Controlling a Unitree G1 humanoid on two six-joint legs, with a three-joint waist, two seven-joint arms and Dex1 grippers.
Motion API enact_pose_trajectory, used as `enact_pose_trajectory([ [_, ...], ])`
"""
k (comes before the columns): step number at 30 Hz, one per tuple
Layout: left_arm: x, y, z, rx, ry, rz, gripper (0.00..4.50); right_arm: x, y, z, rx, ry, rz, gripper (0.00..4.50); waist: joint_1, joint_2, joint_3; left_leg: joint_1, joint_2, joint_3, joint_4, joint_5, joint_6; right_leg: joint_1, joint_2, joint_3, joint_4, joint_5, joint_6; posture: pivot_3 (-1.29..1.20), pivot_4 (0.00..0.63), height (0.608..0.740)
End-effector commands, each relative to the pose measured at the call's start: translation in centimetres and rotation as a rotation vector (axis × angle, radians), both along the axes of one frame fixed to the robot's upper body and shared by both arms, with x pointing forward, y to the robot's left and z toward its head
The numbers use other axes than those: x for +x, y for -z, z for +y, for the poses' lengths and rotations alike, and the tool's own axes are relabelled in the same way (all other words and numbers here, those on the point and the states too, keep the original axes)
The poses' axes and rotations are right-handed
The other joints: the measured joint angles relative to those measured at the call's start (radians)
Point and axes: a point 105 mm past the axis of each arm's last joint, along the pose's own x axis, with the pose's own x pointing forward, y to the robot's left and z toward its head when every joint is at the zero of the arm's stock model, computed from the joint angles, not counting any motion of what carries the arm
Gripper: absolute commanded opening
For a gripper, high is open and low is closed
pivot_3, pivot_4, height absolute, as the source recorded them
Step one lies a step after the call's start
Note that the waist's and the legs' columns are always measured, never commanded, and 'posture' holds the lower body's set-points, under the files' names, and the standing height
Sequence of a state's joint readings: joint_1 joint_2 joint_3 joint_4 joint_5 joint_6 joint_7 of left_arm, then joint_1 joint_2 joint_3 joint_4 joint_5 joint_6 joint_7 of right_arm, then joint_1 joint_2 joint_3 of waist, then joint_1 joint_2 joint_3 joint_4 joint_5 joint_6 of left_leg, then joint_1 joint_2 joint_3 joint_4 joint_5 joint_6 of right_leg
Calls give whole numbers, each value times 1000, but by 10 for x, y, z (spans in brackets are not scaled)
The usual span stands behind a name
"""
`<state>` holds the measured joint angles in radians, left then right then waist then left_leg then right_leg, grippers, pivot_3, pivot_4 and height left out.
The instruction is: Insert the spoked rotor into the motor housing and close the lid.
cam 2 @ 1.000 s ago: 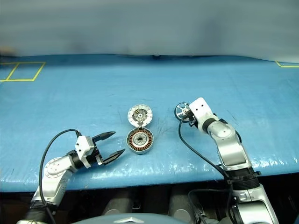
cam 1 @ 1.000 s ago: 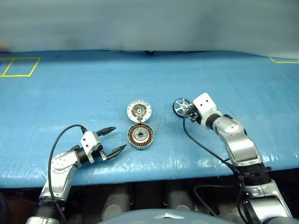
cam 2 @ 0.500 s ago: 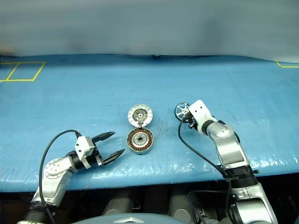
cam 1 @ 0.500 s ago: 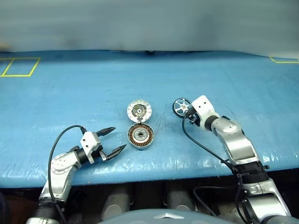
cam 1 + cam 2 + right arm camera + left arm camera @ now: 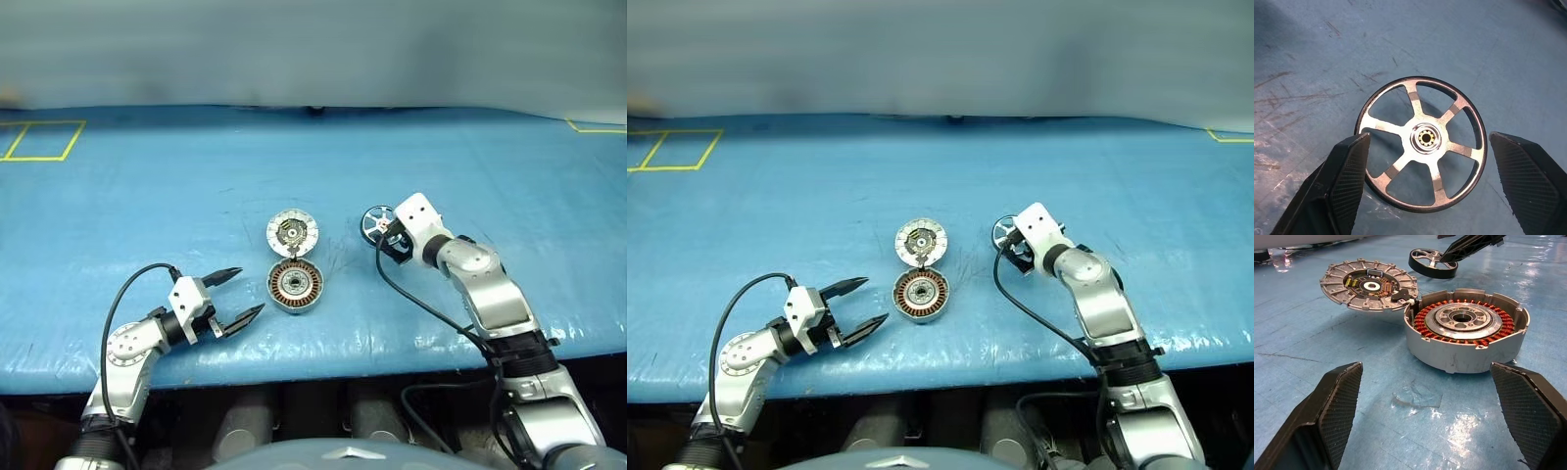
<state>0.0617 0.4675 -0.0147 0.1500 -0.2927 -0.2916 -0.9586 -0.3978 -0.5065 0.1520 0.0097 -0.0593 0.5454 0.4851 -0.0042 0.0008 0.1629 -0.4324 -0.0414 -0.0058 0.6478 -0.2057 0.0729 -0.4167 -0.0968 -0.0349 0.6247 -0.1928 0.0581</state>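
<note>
One spoked rotor [image 5: 1422, 169], one motor housing [image 5: 1466, 335], one lid [image 5: 1370, 284] — three parts in all on the blue surface [image 5: 147, 186], and two end effectors of mine over it.

My right end effector [image 5: 1425, 188] is spread wide, one finger [image 5: 1339, 183] just beside the rotor's rim on one side and the other finger off the opposite side, gripping nothing. The rotor lies flat on the surface between them — six silvery spokes, dark rim, a small toothed hub at its centre.

My left end effector [image 5: 238, 294] is released as well, fingers parted, hovering low near the front edge of the surface and pointing toward the housing. The housing sits mouth up, its copper windings in a ring around a dark centre. The lid lies just behind it, touching or nearly touching its rim, inner face up with small gold parts showing. The rotor rests to the right of both, apart from them.

The surface is scuffed and shiny, with yellow tape lines [image 5: 39, 140] at its far left and far right corners. Behind it the room is a pale blur.
</note>
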Motion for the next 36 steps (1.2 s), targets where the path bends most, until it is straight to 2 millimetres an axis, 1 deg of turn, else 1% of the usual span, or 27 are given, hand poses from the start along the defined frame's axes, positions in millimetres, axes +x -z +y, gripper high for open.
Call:
enact_pose_trajectory([
  [1,1,-9,-1,-1,3,-40,4442,10,-9,0,-44,-21,-40,3975,-1,0,0,0,0,0,0,0,0,0,0,0,0,0,0,0,150,740],
  [5,0,-8,0,0,-4,-38,4442,16,-7,-1,-99,-42,-31,3975,-1,0,0,0,0,0,0,0,0,0,0,0,0,0,0,0,150,740],
  [9,-1,-7,1,2,-14,-38,4442,18,-2,0,-128,-69,-8,3975,-3,0,0,0,0,0,0,0,0,0,0,0,0,0,0,0,150,740],
  [31,-2,-5,3,6,-27,-30,4442,10,0,3,-153,-89,-16,3975,-3,0,0,0,0,0,0,0,0,0,0,0,0,0,0,0,150,740],
  [34,-2,-4,3,7,-28,-28,4442,10,0,4,-147,-92,-14,3385,-3,0,0,1,0,0,0,0,0,0,0,0,0,0,0,0,150,740],
  [36,-2,-4,4,7,-29,-27,4442,9,2,5,-154,-97,-12,2769,-3,0,0,1,0,0,0,0,0,0,0,0,0,0,0,0,150,740],
])
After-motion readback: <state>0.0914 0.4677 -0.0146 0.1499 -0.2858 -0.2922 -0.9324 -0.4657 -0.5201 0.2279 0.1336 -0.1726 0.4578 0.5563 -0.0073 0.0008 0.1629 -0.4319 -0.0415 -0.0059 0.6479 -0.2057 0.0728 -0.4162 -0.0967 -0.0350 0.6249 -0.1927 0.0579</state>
